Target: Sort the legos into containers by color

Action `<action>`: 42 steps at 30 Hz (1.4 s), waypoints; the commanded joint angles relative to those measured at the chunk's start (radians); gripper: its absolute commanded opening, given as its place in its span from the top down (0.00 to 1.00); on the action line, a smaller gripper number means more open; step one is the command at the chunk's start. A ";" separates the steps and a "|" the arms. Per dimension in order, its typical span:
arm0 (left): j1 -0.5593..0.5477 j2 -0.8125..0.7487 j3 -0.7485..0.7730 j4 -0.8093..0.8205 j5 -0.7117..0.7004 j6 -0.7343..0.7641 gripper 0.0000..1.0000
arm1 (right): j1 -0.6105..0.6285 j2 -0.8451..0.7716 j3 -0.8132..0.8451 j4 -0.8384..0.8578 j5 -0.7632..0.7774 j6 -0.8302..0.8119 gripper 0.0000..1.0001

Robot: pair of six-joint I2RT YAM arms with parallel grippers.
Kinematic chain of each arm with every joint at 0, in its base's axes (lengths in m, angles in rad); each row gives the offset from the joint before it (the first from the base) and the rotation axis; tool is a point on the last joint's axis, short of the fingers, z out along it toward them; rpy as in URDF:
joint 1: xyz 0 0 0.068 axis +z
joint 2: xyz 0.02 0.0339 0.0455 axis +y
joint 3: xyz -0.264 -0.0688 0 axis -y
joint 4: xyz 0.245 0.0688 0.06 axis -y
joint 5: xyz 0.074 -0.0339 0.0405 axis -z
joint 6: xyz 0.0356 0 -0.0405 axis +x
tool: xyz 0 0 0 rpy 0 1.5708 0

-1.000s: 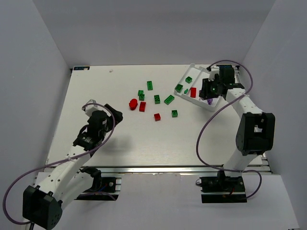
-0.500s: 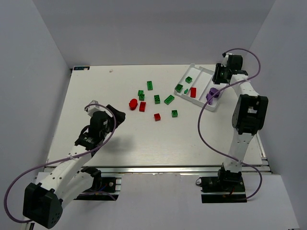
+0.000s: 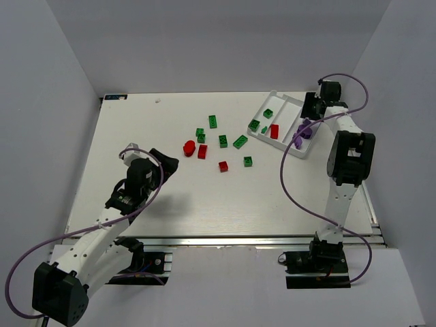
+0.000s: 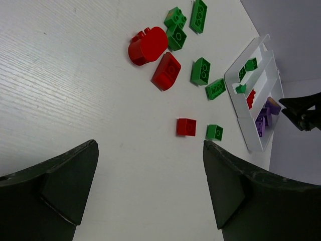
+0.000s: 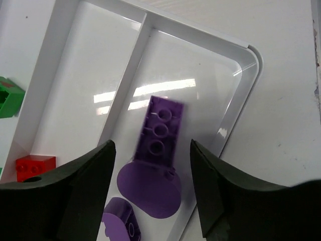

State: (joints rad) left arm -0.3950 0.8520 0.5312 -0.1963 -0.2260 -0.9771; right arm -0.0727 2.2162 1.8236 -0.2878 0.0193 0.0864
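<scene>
Purple studded plastic brick [image 5: 160, 131] is lying in the outer compartment of the white divided plastic tray [image 5: 249, 56]. I am seeing my right gripper [image 5: 153, 188] spread above it, and my left gripper [image 4: 149, 168] spread too.

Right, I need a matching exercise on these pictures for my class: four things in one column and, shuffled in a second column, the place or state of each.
Column A
1. round red brick
2. long purple brick
3. white tray
4. left end effector

Column B
a. open, holding nothing
b. lying in the tray's end compartment
c. divided into three long compartments
d. on the table, outside the tray

Pairs: 1-d, 2-b, 3-c, 4-a
</scene>
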 commanded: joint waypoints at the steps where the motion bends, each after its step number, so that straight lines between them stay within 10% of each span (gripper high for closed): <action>1: 0.001 -0.002 -0.005 0.035 0.020 -0.006 0.06 | -0.022 -0.006 0.031 0.033 -0.010 0.007 0.33; 5: 0.001 0.028 -0.008 0.092 0.069 -0.011 0.09 | -0.035 -0.035 0.022 0.019 -0.128 -0.022 0.11; 15: -0.005 0.248 0.122 0.080 0.163 0.067 0.53 | -0.035 -0.403 -0.272 0.050 -0.955 -0.478 0.13; 19: -0.031 0.356 0.236 0.018 0.134 0.135 0.56 | -0.004 -0.513 -0.391 0.030 -1.018 -0.533 0.38; 23: -0.102 0.513 0.403 -0.092 0.065 0.183 0.41 | 0.017 -0.590 -0.474 0.006 -0.981 -0.550 0.88; 32: -0.261 0.895 0.785 -0.270 0.005 0.161 0.29 | 0.019 -0.671 -0.596 0.015 -0.883 -0.452 0.53; 42: -0.295 1.084 0.992 -0.344 -0.013 0.179 0.28 | 0.019 -0.705 -0.673 0.035 -0.878 -0.425 0.48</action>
State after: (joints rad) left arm -0.6804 1.9278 1.4574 -0.4995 -0.2077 -0.8139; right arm -0.0513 1.5372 1.1664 -0.2794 -0.8585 -0.3515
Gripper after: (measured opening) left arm 0.715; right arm 0.521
